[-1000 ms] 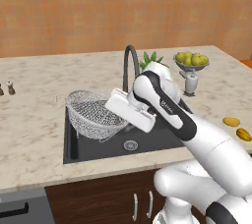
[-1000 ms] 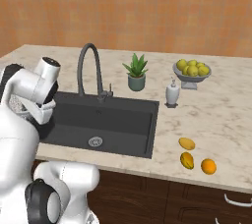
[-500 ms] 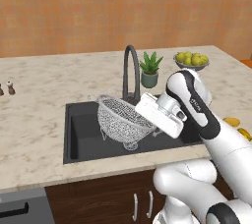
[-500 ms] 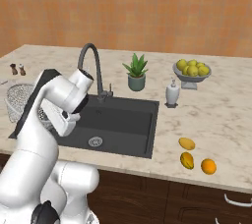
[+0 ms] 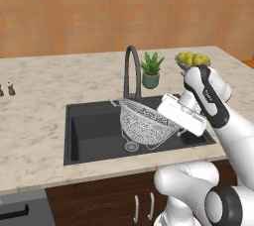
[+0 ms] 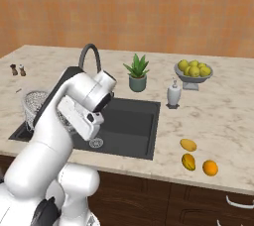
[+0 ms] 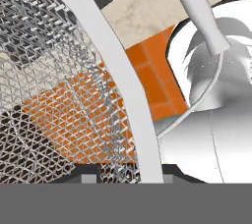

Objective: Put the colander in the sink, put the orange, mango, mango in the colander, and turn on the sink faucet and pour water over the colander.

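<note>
The colander [image 5: 141,123], a white-grey mesh bowl, hangs tilted over the right half of the black sink [image 5: 92,133], just in front of the dark gooseneck sink faucet [image 5: 131,69]. My gripper [image 5: 160,113] is shut on its right rim. In the hand view the thin rim [image 7: 129,101] runs down between my fingertips. The orange [image 6: 210,167] and two mangos [image 6: 188,144] [image 6: 188,161] lie on the counter to the right of the sink, near the front edge. No water runs from the faucet.
A potted plant [image 5: 151,71] stands behind the sink beside the faucet. A soap dispenser [image 6: 173,94] and a bowl of yellow-green fruits [image 6: 193,69] sit at the back right. Salt and pepper shakers [image 5: 9,88] stand far left. The silver drain [image 6: 96,143] shows in the basin.
My arm has swung the colander from the sink's left edge rightward across the basin, and it now hangs tilted over the right half. The fruits have not moved.
</note>
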